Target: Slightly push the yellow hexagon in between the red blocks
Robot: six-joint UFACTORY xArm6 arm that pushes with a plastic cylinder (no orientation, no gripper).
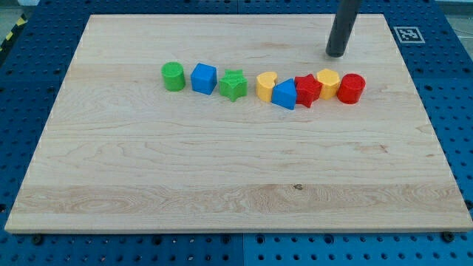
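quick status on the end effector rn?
My tip: bare rod, nothing to open or close, holding nothing. It sits toward the view's top from the yellow hexagon, not touching any block.

green cylinder [173,76], blue cube [204,77], green star [233,85], yellow heart [267,86]

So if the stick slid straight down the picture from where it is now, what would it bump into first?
Probably the yellow hexagon. My tip sits just above it in the view, a little to the right, with bare board between. The red cylinder and red star flank the hexagon, so a slight drift might clip one; depth is hard to judge.
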